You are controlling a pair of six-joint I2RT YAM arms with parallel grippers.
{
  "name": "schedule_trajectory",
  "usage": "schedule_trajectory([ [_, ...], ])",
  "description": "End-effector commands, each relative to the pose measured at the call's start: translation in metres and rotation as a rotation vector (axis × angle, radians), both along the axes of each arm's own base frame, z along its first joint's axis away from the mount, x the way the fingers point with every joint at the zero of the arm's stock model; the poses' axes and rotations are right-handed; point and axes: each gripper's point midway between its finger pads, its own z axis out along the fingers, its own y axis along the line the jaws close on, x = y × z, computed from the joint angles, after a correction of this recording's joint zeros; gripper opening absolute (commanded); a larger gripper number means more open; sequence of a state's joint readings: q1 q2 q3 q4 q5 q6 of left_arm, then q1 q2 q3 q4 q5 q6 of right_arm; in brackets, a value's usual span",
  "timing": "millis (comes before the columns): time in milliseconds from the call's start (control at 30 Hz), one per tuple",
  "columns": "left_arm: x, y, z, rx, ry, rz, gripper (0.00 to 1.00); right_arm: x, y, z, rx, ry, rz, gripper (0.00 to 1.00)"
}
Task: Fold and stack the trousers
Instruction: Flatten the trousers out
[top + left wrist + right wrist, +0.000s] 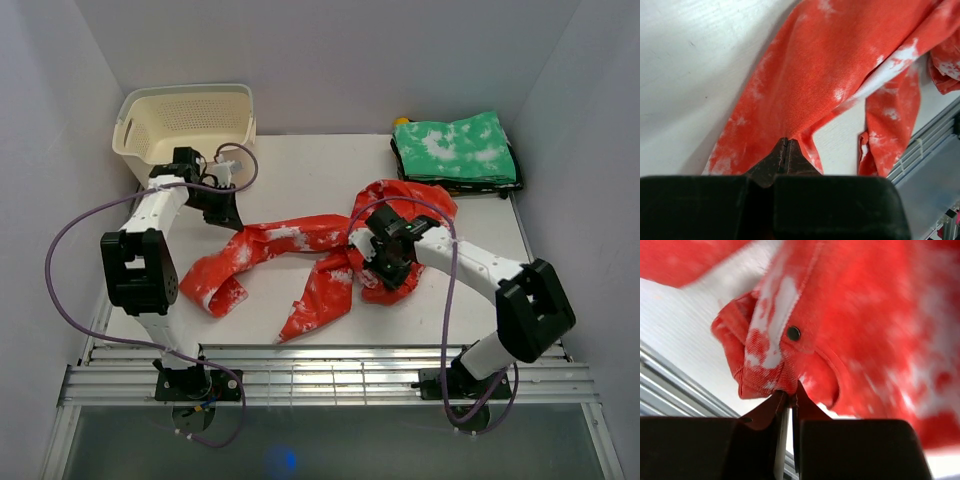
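Note:
Red trousers with white blotches (300, 240) lie spread and twisted across the middle of the table. My left gripper (232, 218) is shut on the edge of one leg; in the left wrist view the cloth (830, 65) runs to a point at the shut jaws (785, 141). My right gripper (385, 262) is shut on the bunched waistband, held a little above the table. In the right wrist view the waistband with a dark button (793, 333) hangs from the jaws (790, 390). The second leg (320, 295) trails toward the front edge.
A folded green pair with white blotches (455, 150) lies at the back right corner. A cream laundry basket (185, 120) stands at the back left, just behind my left arm. Metal rails (320, 375) run along the table's front edge.

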State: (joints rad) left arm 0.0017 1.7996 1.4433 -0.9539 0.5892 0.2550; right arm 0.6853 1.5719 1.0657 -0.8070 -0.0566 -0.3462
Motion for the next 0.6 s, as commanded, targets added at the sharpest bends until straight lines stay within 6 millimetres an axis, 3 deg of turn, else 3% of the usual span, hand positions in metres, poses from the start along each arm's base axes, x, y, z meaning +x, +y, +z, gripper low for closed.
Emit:
schedule_trajectory([
  [0,0.016,0.005,0.082,-0.120,-0.229,-0.043,0.00,0.036,-0.046,0.046,-0.064,-0.261,-0.055,0.08],
  [33,0.011,0.000,0.094,-0.152,-0.234,-0.072,0.00,0.045,-0.059,0.068,-0.068,-0.353,-0.047,0.08],
  [133,0.008,-0.017,0.137,-0.256,-0.354,-0.173,0.00,0.064,-0.096,0.109,-0.060,-0.487,-0.087,0.08],
  [233,0.001,-0.029,0.171,-0.314,-0.443,-0.232,0.00,0.072,-0.135,0.122,-0.113,-0.561,-0.126,0.08],
  [300,0.008,-0.030,0.185,-0.307,-0.481,-0.229,0.00,0.075,-0.154,0.122,-0.156,-0.584,-0.103,0.08],
  [400,0.029,-0.016,0.188,-0.215,-0.516,-0.153,0.00,0.069,-0.183,0.109,-0.237,-0.616,-0.044,0.08],
  [433,0.043,-0.004,0.189,-0.146,-0.546,-0.094,0.00,0.065,-0.199,0.112,-0.272,-0.652,-0.060,0.08],
  [467,0.049,0.004,0.190,-0.116,-0.559,-0.062,0.00,0.059,-0.210,0.098,-0.317,-0.635,-0.005,0.08],
  [567,0.068,0.031,0.177,-0.005,-0.552,0.014,0.00,0.055,-0.235,0.098,-0.350,-0.665,-0.020,0.08],
])
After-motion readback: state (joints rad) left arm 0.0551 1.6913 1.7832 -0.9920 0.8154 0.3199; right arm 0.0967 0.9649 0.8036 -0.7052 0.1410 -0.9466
